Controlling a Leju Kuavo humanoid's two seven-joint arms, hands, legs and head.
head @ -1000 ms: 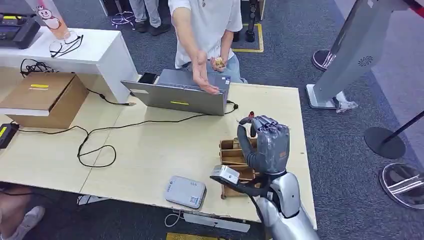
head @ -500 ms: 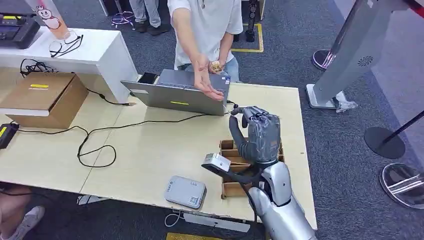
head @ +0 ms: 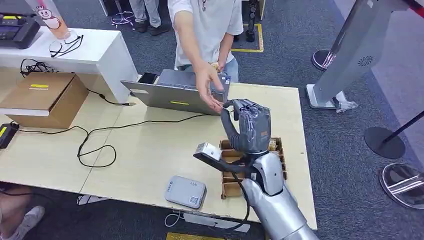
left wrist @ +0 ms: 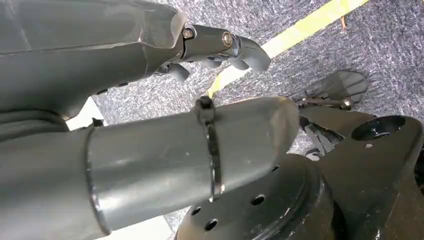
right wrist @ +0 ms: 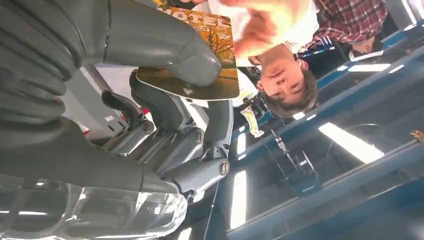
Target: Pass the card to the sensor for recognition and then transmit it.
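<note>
My right hand [head: 250, 127] is raised over the far side of the table, next to the laptop. In the right wrist view its thumb [right wrist: 165, 40] presses an orange card [right wrist: 227, 55] with a tree picture against the fingers. A person's hand [head: 207, 86] reaches down to just beside my fingertips. The sensor, a flat grey-white reader [head: 186, 191], lies near the table's front edge, well below and left of the hand. My left hand [left wrist: 125, 55] hangs above the carpet, holding nothing, its fingers apart from the thumb.
A wooden slotted card box [head: 274, 150] sits under my right forearm. A grey laptop [head: 175, 95] stands at the table's far edge, with a black cable [head: 95, 147] looping across the left. A cardboard box [head: 45, 97] is at the far left. The person [head: 207, 25] stands behind the table.
My right hand has moved left and farther away with the card, from above the card box toward the laptop. The person's hand has come down to meet it.
</note>
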